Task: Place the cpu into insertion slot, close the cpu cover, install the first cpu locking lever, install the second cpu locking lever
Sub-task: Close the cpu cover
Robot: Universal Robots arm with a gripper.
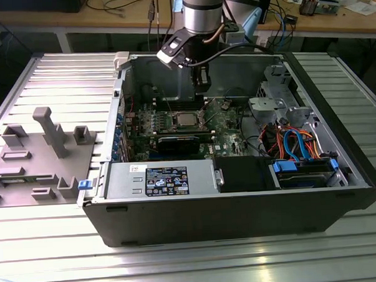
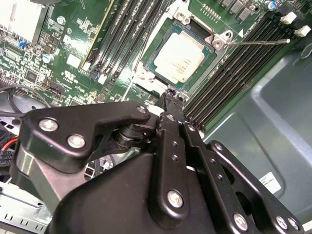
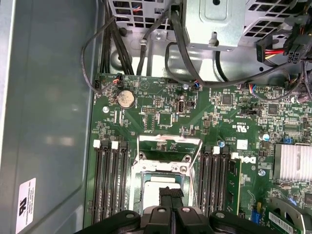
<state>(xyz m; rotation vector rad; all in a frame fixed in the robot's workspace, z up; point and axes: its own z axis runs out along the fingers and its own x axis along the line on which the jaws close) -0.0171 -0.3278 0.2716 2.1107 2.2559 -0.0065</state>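
exterior view looks down from well off into the open black computer case. both wrist views sit close behind the black gripper, sharing the green motherboard and silver-grey square cpu.
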